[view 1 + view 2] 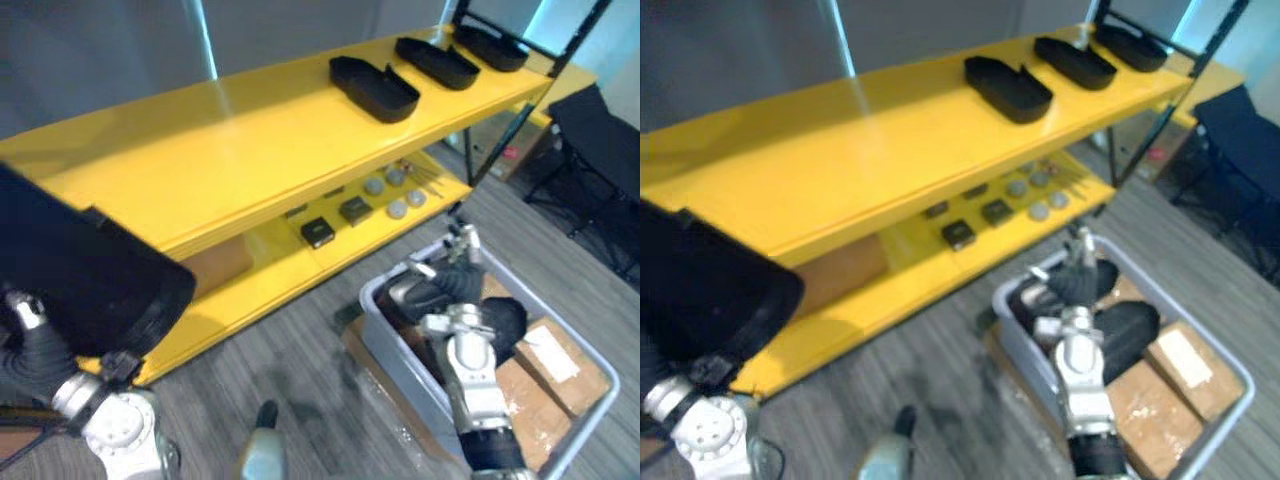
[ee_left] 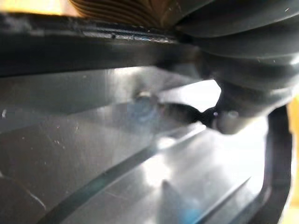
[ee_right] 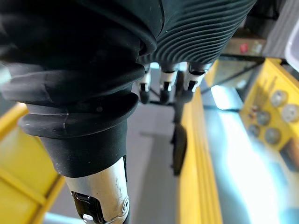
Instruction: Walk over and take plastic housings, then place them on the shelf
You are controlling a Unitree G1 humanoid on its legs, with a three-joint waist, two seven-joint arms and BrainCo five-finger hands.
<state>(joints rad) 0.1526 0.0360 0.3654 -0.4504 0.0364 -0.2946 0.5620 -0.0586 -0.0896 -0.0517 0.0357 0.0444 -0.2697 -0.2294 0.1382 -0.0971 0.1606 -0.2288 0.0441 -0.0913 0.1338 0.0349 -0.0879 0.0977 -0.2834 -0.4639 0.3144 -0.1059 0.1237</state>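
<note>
Black plastic housings (image 1: 373, 88), shallow tray-like shells, lie in a row of three on the top board of the long yellow shelf (image 1: 200, 150), toward its far right end. A fourth large black plastic housing (image 1: 80, 270) is held up in front of the shelf's near left end, carried on the left hand (image 1: 30, 345). The left wrist view looks straight into the shell's glossy ribbed inside. That hand is clamped on the shell. On the grey wood-pattern floor (image 1: 290, 350) in front of the shelf's right part stands a grey plastic bin (image 1: 400, 350) holding brown cardboard boxes (image 1: 545, 365) and another dark housing (image 1: 505, 325). The right hand (image 1: 458, 278) hovers over the side of the bin nearest the shelf, its fingers (image 3: 163, 91) loose and apart with nothing between them. On the shelf's lower board lie small black square parts (image 1: 318, 232) and round grey discs (image 1: 397, 195).
</note>
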